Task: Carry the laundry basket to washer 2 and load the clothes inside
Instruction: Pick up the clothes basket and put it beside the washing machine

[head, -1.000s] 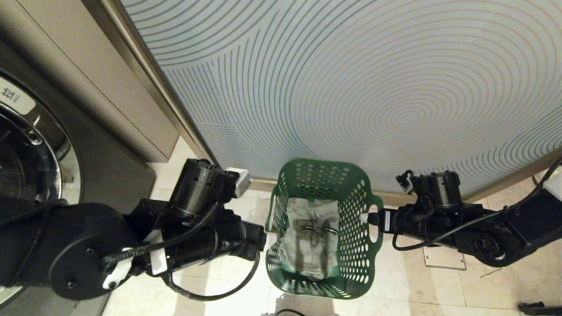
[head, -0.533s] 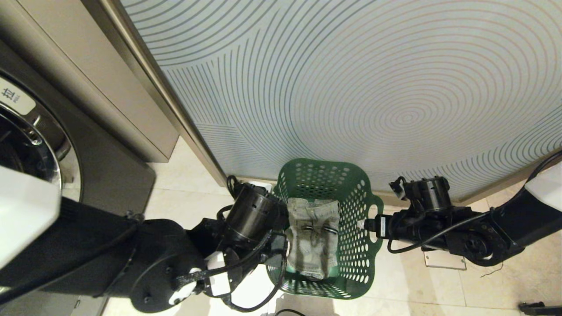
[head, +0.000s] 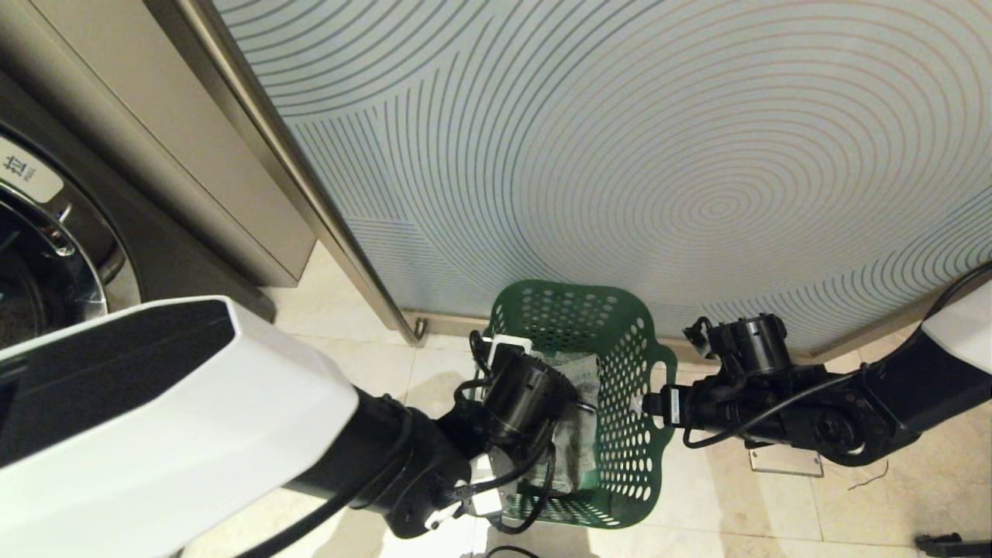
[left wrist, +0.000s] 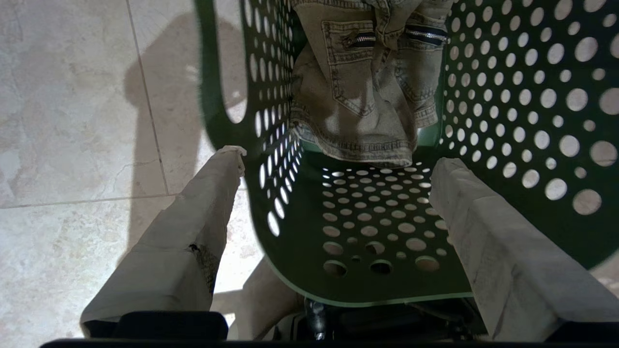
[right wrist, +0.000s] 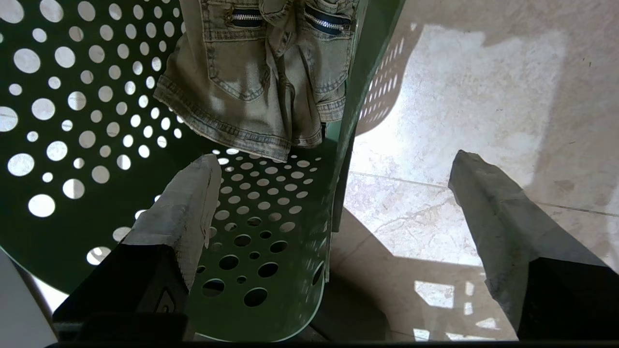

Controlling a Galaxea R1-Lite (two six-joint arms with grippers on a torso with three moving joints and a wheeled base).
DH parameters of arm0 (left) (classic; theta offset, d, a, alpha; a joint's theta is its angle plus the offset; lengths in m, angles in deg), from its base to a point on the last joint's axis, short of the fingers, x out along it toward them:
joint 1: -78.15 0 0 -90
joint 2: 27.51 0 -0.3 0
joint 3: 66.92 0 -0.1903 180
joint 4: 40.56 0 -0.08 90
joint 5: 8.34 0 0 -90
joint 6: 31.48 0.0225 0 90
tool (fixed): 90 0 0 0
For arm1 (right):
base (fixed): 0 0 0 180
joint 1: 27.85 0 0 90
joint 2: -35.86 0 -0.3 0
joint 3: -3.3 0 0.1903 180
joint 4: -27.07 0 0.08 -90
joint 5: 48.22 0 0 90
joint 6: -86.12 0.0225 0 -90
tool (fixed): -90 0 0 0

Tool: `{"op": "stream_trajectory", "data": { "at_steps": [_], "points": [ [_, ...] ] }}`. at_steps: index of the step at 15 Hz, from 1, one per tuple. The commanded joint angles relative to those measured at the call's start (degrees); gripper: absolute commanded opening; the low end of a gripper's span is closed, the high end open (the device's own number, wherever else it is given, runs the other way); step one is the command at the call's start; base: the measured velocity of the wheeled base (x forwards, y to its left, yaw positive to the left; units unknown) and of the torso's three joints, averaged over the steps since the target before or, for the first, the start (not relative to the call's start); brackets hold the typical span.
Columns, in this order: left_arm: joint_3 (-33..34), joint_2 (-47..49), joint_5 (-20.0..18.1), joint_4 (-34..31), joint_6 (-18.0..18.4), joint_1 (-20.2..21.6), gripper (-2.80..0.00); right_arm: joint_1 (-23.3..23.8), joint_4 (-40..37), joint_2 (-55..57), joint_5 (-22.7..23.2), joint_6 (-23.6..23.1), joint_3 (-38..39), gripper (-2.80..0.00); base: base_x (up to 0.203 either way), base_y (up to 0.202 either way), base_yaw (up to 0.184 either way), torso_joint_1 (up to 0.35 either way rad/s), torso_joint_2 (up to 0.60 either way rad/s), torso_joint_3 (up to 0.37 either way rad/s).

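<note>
Floor: pale tile floor (head: 775, 504) below a ring-patterned panel (head: 620, 155); washer (head: 46, 256) at far left.
Left gripper (left wrist: 333, 166): jaws wide, straddling the basket's left wall, nearer.
Laundry basket (head: 647, 372): on the tiles; denim shorts (left wrist: 362, 96) lie lengthwise inside.
Right gripper (right wrist: 333, 169): jaws wide, astride the right wall.

shorts (head: 577, 434) lie in the basket (head: 647, 372) on the floor (head: 775, 504), washer (head: 46, 263) far left.

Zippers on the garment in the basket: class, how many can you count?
2, side by side on the denim garment in the basket: one zipper beside the other. More may be hidden in folds.
</note>
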Motion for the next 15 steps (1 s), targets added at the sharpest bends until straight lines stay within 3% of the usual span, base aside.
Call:
{"op": "stream_trajectory", "data": {
  "at_steps": [1,8,15],
  "points": [
    [-2.5,4.1,0.5,0.3,0.0,0.2,0.0,0.0,-0.2,-0.1,0.0,0.1,-0.1,0.0,0.0,0.0,0.0,0.0,0.0,0.0],
    [-3.5,-2.9,1.5,-2.7,2.7,0.1,0.0,0.0,-0.2,-0.2,-0.9,-0.1,-0.5,0.0,0.0,0.0,0.0,0.0,0.0,0.0],
    [-3.1,0.0,2.9,-2.1,3.1,3.3,0.0,0.1,-0.2,-0.4,-1.0,-0.1,-0.7,0.0,0.0,0.0,0.0,0.0,0.0,0.0]
  ]
}}
